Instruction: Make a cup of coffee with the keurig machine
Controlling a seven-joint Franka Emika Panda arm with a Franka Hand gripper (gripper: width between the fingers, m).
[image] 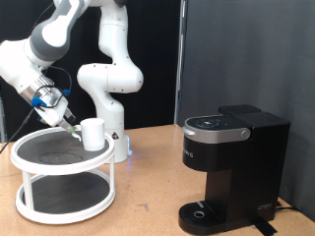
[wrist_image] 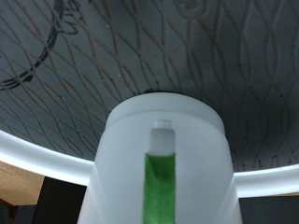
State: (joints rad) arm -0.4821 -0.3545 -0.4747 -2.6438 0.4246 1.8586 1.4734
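Observation:
The white cup (image: pixel 94 134) stands upright on the top shelf of a round two-tier rack (image: pixel 39 157), at the exterior view's left. My gripper (image: pixel 73 126) is right beside the cup on its left, low over the shelf, and looks to be touching it. In the wrist view the cup (wrist_image: pixel 201 149) fills the middle, very close, with a narrow green strip (wrist_image: pixel 160 182) running down its near side. My fingers do not show clearly there. The black keurig machine (image: pixel 234 162) stands at the exterior view's right, lid down, with its round drip tray (image: pixel 202 211) bare.
The rack has a white rim (image: pixel 64 169) and dark mesh shelves (wrist_image: pixel 84 84), and it stands on a wooden table (image: pixel 148 202). The arm's white base (image: pixel 110 98) rises just behind the rack. A dark curtain closes the back.

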